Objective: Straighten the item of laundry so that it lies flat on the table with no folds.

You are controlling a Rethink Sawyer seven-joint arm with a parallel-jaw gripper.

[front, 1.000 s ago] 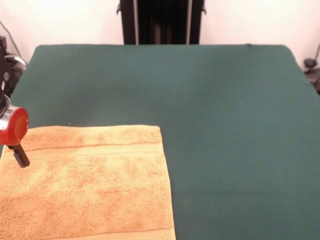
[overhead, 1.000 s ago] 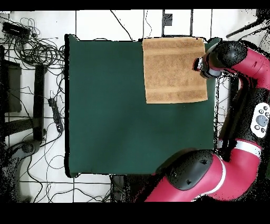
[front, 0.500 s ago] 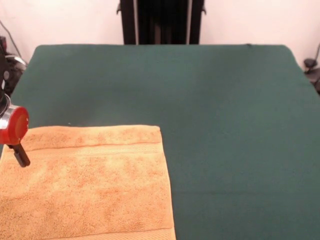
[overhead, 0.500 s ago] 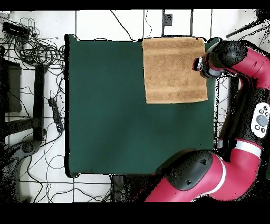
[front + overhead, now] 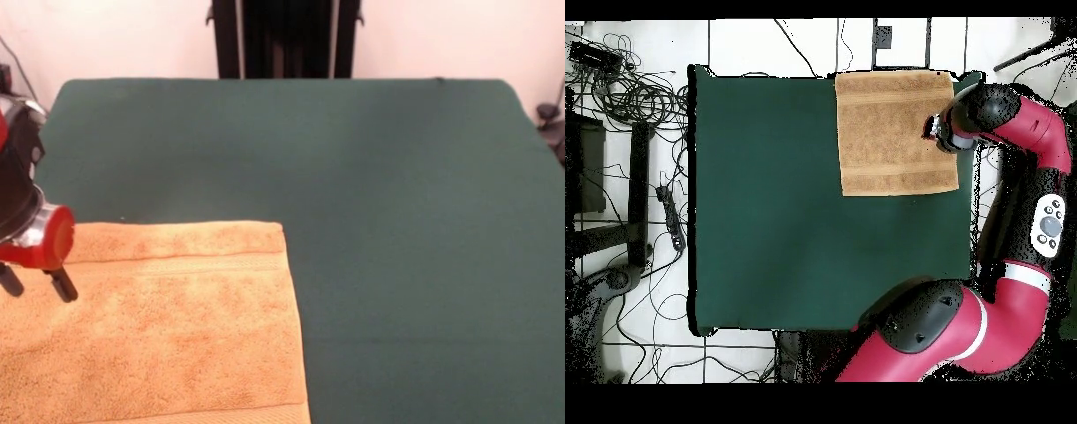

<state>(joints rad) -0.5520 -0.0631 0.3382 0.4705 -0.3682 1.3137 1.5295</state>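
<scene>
The item of laundry, an orange-tan towel, lies spread at the near left of the green table, with a woven band near its far edge and no fold showing. Its near and left parts run out of the front view. In the overhead view the towel fills the table's top right corner. My gripper hangs over the towel's left edge, open, its two black fingers apart with nothing between them. Seen from overhead, the gripper sits at the towel's right edge. Whether the tips touch the cloth I cannot tell.
The red arm runs along the table's right side in the overhead view. Cables lie on the floor left of the table. A black stand rises behind the far edge.
My gripper has shifted to the right in the front view, further over the towel, and both fingers now show. The towel has not moved.
</scene>
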